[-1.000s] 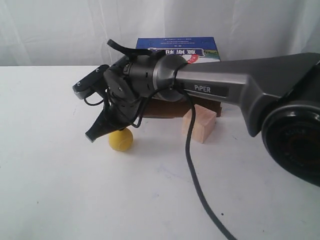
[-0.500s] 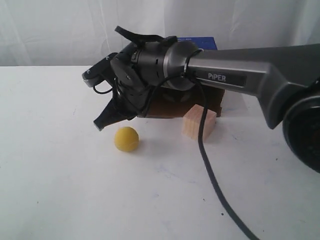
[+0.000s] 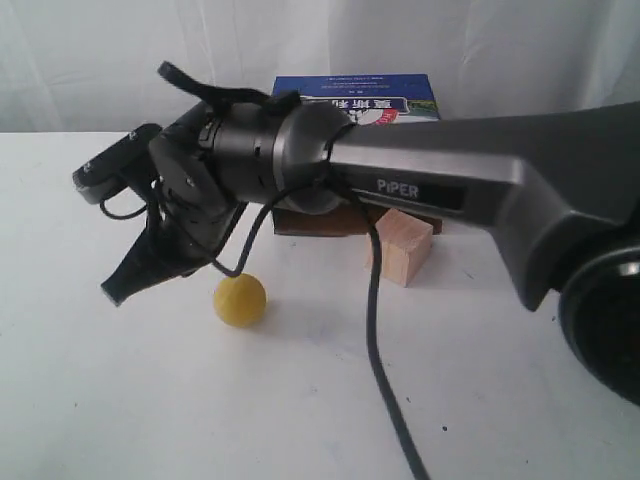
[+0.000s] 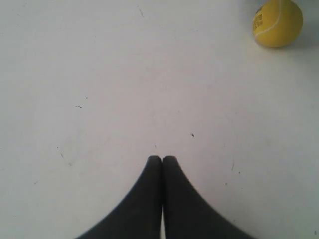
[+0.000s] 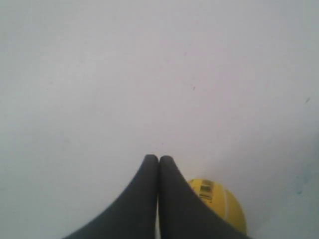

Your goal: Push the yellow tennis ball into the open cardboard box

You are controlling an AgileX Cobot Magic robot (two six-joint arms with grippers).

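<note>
The yellow tennis ball (image 3: 240,300) rests on the white table in front of the open cardboard box (image 3: 355,98), whose blue printed top shows behind the arm; most of its brown front is hidden. My right gripper (image 3: 115,292) reaches across from the right, shut and empty, its tip low and to the left of the ball with a gap between. In the right wrist view the ball (image 5: 222,205) lies just beside the shut right gripper (image 5: 158,158). My left gripper (image 4: 162,158) is shut over bare table, far from the ball (image 4: 277,22), and does not show in the exterior view.
A pale wooden cube (image 3: 400,246) stands right of the ball, close to the box's front. The right arm's black cable (image 3: 378,340) hangs down to the table in front of the cube. A white curtain (image 3: 120,60) backs the table.
The right gripper rose off the ball, then swung left and down past it. The ball shifted slightly toward the camera, away from the box.
</note>
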